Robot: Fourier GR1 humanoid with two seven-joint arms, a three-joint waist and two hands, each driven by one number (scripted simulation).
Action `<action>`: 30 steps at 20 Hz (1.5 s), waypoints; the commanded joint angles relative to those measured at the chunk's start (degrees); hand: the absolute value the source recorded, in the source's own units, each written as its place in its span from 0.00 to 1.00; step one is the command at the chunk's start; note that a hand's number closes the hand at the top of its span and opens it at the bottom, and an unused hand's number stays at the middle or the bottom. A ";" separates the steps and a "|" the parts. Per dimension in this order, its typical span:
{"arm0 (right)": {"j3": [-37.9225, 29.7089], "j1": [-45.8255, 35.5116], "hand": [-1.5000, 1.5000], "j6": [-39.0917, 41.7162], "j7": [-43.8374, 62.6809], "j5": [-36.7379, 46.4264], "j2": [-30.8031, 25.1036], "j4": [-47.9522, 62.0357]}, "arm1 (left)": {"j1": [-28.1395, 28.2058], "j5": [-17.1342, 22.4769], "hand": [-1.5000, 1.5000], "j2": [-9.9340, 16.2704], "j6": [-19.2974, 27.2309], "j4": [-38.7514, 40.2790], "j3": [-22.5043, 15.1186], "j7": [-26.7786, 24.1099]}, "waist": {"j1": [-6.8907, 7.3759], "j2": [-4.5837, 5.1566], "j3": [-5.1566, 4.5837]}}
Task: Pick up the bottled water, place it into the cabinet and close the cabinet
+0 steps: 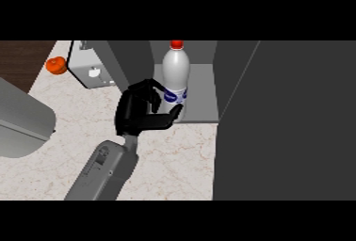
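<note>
The bottled water (176, 66) is white with a red cap and a blue label. It stands upright on the grey floor of the open cabinet (203, 101). My left hand (141, 115) reaches in from the lower left, its fingers curled against the bottle's left side at the label. Its thumb crosses in front of the bottle's base and hides it. The cabinet's dark door (285, 122) stands open and fills the right side of the view. My right hand does not show.
An orange fruit (56, 65) and a white box-like appliance (94, 70) sit at the back left on the marble counter (173, 160). A large grey rounded object (21, 117) occupies the left edge. A dark panel (128, 61) flanks the cabinet's left.
</note>
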 commanded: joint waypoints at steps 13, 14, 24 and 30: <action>0.21 -2.73 0.00 -0.44 1.82 -1.54 0.16 0.97 | -19.99 -8.29 1.00 1.15 14.46 13.32 -0.70 5.75 | -3.09 1.14 0.15; 0.33 -1.31 0.00 1.78 1.16 -2.07 -1.56 0.56 | -19.56 -8.85 1.00 1.91 15.48 14.56 -0.27 4.94 | -4.11 1.32 0.16; 0.17 -3.29 0.00 0.89 2.38 -2.28 -1.28 0.03 | -18.29 -12.11 1.00 4.43 19.81 17.95 -3.06 4.79 | -4.36 1.56 0.08; -0.36 -2.17 0.00 2.45 1.46 -2.62 -2.56 1.55 | -25.88 -16.13 1.00 4.01 20.91 32.90 -2.52 1.16 | -4.41 1.67 0.10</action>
